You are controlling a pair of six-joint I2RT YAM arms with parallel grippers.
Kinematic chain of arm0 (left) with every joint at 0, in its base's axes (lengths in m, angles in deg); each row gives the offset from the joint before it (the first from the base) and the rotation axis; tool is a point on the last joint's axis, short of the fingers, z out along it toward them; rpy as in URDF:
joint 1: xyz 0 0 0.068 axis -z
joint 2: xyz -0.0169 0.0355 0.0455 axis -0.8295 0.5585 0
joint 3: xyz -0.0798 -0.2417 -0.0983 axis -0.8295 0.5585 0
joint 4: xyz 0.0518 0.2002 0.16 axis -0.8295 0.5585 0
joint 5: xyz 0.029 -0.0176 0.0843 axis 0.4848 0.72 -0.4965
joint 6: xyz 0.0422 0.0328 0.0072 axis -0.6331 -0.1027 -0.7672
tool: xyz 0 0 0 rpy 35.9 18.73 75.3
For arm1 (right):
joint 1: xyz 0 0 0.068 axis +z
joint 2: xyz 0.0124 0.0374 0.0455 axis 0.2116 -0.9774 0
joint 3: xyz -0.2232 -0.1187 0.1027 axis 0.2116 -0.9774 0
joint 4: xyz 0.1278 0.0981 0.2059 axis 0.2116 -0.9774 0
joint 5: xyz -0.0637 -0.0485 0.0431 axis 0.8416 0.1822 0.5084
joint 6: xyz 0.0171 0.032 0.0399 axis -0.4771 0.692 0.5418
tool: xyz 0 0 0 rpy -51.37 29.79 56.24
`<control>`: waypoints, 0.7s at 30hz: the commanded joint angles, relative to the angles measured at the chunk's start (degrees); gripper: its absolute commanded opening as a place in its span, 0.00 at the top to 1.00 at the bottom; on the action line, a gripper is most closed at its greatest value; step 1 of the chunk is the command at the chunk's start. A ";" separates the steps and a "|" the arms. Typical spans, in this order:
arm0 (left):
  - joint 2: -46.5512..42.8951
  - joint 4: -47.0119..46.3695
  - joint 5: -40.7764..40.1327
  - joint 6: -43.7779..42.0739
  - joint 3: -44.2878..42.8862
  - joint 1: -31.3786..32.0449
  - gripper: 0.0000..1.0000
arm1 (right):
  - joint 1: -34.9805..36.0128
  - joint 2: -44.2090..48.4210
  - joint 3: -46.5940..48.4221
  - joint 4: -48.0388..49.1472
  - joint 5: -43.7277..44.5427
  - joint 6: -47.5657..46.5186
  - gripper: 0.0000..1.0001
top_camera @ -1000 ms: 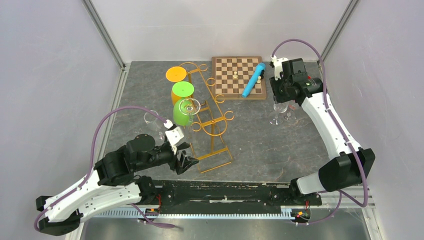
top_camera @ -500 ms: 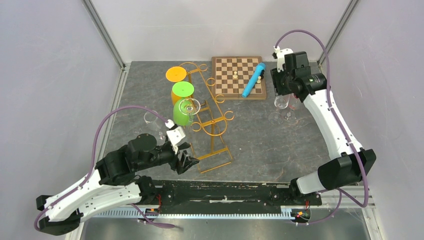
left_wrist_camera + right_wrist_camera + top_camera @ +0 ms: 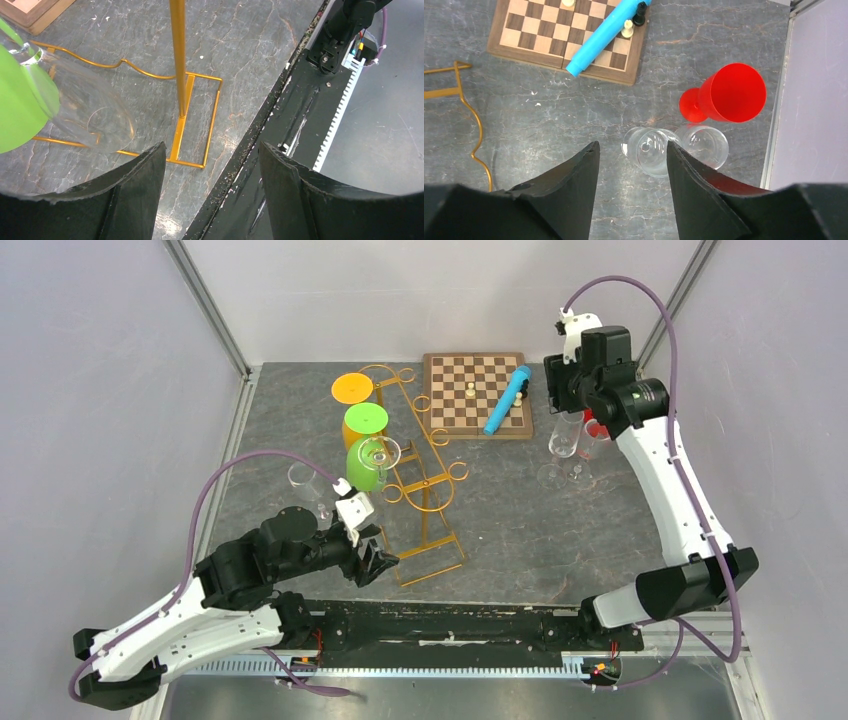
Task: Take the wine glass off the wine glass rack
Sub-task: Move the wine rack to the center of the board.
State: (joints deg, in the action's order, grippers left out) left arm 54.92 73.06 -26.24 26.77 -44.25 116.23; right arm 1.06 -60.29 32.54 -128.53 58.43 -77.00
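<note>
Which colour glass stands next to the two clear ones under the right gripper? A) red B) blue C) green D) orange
A: the red glass stands right beside the two clear glasses; the orange and green ones are over at the rack.

- We see the wine glass rack (image 3: 420,480) standing on the counter (image 3: 520,530), a bit left of the middle.
- Three things hang in a row on the rack's left side: the back cup (image 3: 352,388), the middle cup (image 3: 365,420), and the wine glass (image 3: 380,452) nearest us.
- A lone glass (image 3: 305,480) stands left of the rack.
- The chessboard (image 3: 470,395) lies behind the rack, to its right, with a tube (image 3: 507,400) on it.
- Two glasses (image 3: 651,150) stand close together right of the chessboard, with a goblet (image 3: 724,95) just behind them.
</note>
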 commanded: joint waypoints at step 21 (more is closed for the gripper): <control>-2.91 -2.83 -6.28 2.62 0.15 -0.29 0.27 | 2.41 27.58 -29.63 26.23 -38.56 4.08 0.36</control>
State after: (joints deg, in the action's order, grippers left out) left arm 53.59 73.04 -30.50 26.77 -44.16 116.21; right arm 1.67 -36.51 7.56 -108.81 27.46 -73.20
